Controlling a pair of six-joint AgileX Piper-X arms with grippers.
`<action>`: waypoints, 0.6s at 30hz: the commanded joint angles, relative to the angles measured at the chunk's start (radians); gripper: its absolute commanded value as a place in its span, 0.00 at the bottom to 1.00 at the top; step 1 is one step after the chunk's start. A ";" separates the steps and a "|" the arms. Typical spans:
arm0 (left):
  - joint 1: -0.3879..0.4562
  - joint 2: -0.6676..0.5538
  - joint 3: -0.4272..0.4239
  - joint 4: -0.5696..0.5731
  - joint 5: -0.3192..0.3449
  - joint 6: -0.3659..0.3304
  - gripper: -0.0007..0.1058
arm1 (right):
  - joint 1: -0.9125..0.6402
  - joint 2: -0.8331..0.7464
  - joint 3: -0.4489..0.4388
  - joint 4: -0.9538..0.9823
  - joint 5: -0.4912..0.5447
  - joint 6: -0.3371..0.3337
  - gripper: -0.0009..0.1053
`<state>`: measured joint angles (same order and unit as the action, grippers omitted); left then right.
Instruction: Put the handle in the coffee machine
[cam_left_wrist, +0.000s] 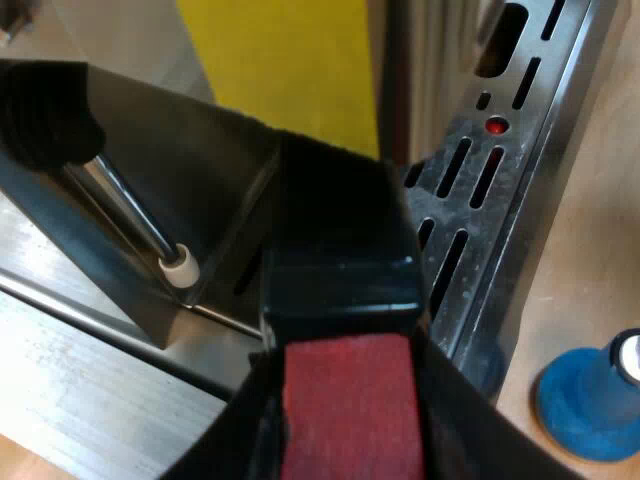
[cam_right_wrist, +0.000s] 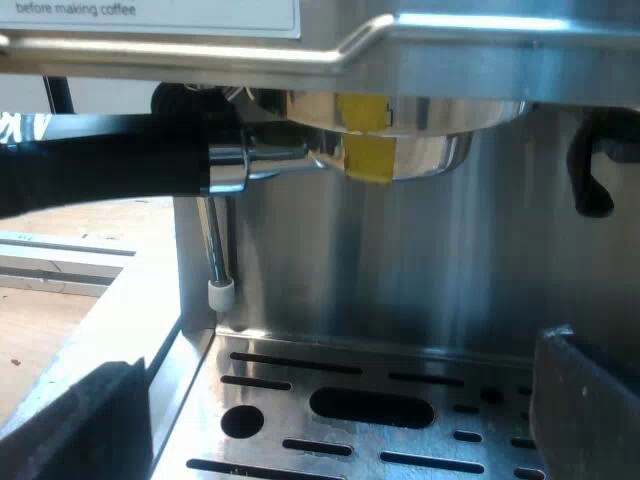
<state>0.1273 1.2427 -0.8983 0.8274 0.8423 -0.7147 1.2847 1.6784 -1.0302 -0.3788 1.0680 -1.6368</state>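
The metal holder (cam_right_wrist: 400, 150), marked with yellow tape, sits up under the espresso machine's (cam_right_wrist: 450, 260) brew head, and its dark handle (cam_right_wrist: 100, 165) sticks out sideways. Seen along its length, the handle's red end (cam_left_wrist: 345, 440) lies close between my left gripper's (cam_left_wrist: 345, 400) black fingers (cam_left_wrist: 470, 430), which are shut on it. My right gripper (cam_right_wrist: 340, 430) hangs low over the drip tray (cam_right_wrist: 380, 410), facing the machine's front. Its two fingers (cam_right_wrist: 590, 400) stand wide apart with nothing between them.
A steam wand (cam_right_wrist: 213, 250) with a white tip hangs beside the holder. The slotted metal drip tray (cam_left_wrist: 480, 180) lies below. A blue tamper (cam_left_wrist: 590, 395) stands on the wooden table beside the tray.
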 joint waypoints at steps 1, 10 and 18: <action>-0.001 -0.039 0.004 -0.001 0.160 0.040 0.01 | -0.014 0.009 0.000 0.001 0.005 -0.013 0.74; -0.001 -0.039 0.004 -0.040 0.160 0.040 0.01 | -0.099 0.076 0.000 -0.008 -0.059 -0.028 0.54; -0.001 -0.039 0.004 -0.042 0.160 0.040 0.01 | -0.169 0.149 0.000 -0.142 -0.155 -0.022 0.43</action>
<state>0.1282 1.2421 -0.8866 0.7995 0.8497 -0.7185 1.1239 1.8142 -1.0302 -0.4774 0.9180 -1.6525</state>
